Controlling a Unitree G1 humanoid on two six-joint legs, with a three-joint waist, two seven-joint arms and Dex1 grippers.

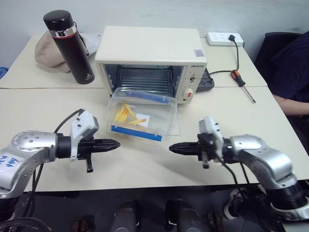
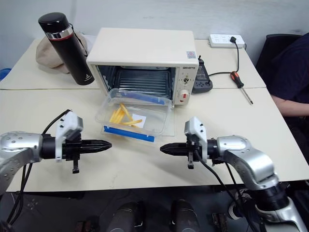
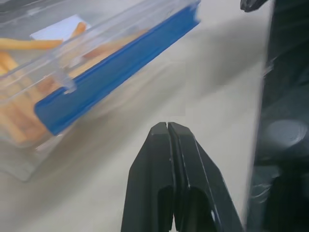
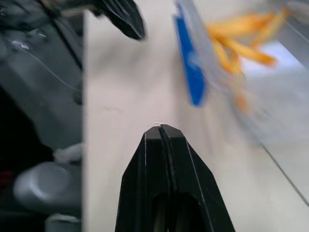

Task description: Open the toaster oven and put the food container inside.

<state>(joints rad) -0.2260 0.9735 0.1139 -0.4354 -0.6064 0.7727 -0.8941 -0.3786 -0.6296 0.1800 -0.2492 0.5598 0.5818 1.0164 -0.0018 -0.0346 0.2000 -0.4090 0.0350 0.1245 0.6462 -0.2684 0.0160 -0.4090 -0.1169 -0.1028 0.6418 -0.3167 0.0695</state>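
While the toaster oven (image 1: 151, 60) is standing with its door already down near the back edge of the counter (image 1: 58, 104), cavity and wire rack showing, the food container (image 1: 141, 116) is sitting just in front of the opening, apparently resting on the lowered glass door, not yet inside. Both arms are hovering low near the front edge of the counter, left gripper (image 1: 110, 143) and right gripper (image 1: 176, 148) pointing at each other, tips well apart, jaws pressed fully together and holding nothing.

Risks, biggest first: with jaws this tight neither gripper is getting a hold on the container, so a push is likely the only option, and an off-centre shove is probably skewing it against the oven's side wall or tipping it off the door edge. The door is looking like a slope or ledge, so the box could be sliding back toward the front edge. The black flask (image 1: 69, 46) at the oven's left is standing tall and could be toppling if the left arm swings wide.

Contents: oven holding only the rack; the clear container holding yellow fry-like sticks and a white slip, blue clips along its long sides.
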